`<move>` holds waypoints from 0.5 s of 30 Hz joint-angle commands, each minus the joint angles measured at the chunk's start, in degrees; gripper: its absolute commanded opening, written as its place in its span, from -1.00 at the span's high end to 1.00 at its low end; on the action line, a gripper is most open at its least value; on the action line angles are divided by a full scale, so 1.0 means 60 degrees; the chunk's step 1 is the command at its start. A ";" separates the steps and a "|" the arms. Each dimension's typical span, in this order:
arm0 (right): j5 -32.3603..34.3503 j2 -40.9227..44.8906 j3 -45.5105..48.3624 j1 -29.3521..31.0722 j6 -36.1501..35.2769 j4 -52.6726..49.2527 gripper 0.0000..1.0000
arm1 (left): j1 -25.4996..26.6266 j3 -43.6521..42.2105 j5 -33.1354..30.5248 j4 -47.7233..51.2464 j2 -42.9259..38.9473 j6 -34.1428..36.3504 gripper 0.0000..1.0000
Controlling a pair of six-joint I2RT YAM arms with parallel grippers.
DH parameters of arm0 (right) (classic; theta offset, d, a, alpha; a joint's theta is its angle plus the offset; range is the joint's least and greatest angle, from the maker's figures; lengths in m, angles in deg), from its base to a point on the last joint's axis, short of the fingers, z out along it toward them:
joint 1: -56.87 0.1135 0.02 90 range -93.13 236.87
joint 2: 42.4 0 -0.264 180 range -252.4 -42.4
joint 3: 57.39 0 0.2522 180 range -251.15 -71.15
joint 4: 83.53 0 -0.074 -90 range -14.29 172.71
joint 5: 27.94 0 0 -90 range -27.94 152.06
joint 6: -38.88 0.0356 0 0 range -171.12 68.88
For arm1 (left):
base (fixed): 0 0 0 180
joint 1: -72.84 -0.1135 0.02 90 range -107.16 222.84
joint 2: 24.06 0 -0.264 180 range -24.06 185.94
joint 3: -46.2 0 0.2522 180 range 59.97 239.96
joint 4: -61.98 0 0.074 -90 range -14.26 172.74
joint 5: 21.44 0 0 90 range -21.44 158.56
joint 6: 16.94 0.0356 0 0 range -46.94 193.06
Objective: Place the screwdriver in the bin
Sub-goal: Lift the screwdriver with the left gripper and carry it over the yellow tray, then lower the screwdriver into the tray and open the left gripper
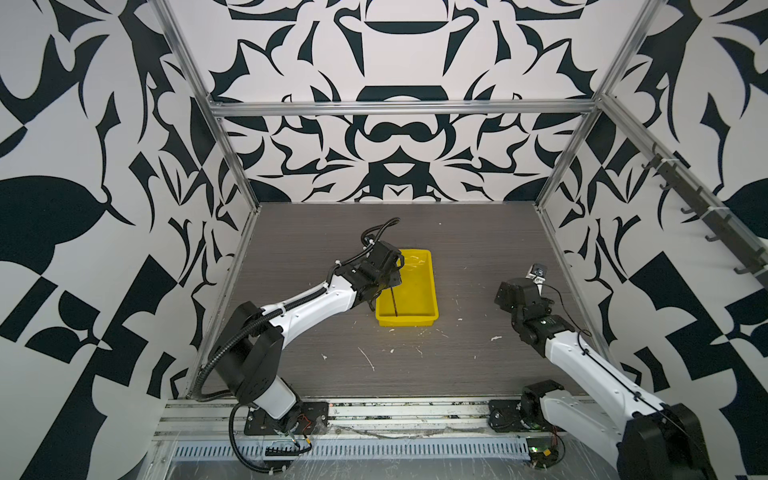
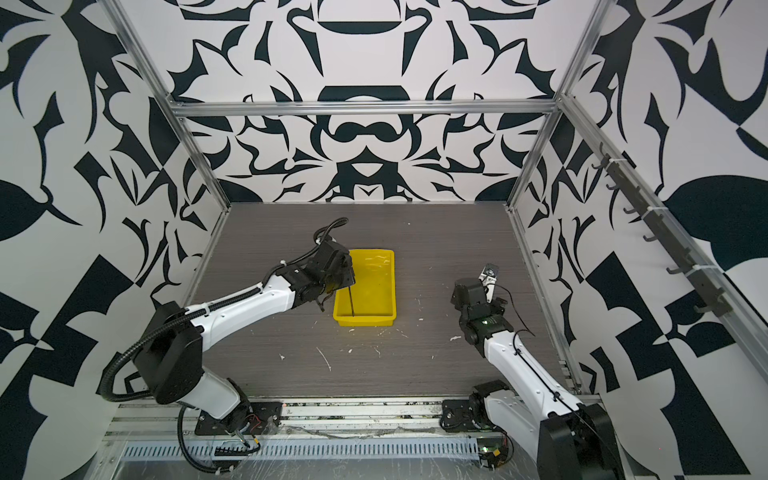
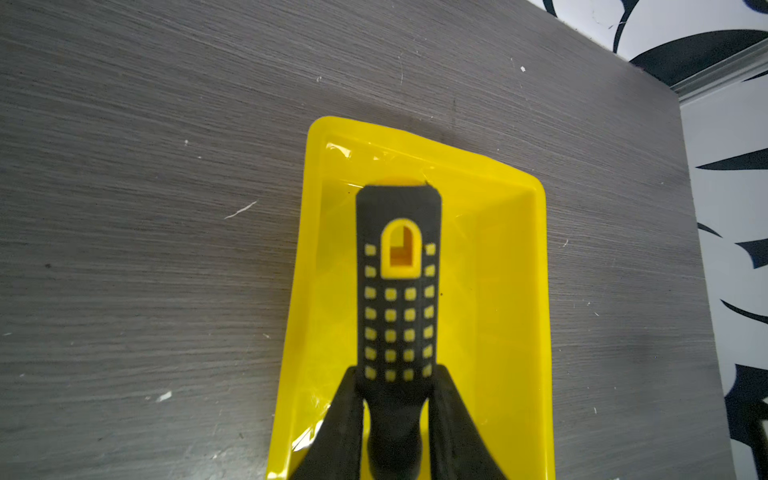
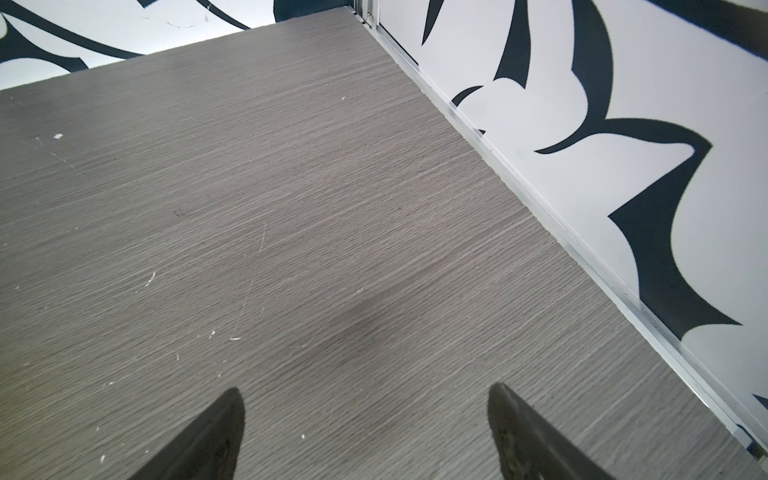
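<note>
Screwdriver slants shaft-down inside the bin, its tip close to the near wall; whether it touches the floor cannot be told. Just beyond, the left pincer is clenched on the black handle with yellow squares, which juts past the fingers over the yellow tray's middle. Off to the right, well apart from the bin, the right pincer hangs released, jaws spread above the grey tabletop. Farthest back stands the patterned wall.
</note>
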 commanded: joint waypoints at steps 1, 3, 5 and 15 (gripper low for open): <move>0.0176 0.0249 -0.0014 -0.0026 0.0071 0.0081 -0.89 | -0.0007 0.0582 -0.0229 0.0527 0.0468 0.0120 0.58; 0.0115 0.0264 0.0001 -0.0034 0.0069 0.0140 -0.89 | -0.0007 0.0769 -0.0244 0.0712 0.0701 0.0106 0.58; 0.0013 0.0246 -0.0006 -0.0027 0.0056 0.0179 -0.89 | 0.0008 0.0780 -0.0257 0.0712 0.0854 0.0181 0.57; -0.0027 0.0271 0.0005 -0.0034 0.0042 0.0220 -0.89 | 0.0018 0.1225 -0.0279 0.1063 0.1540 0.0259 0.51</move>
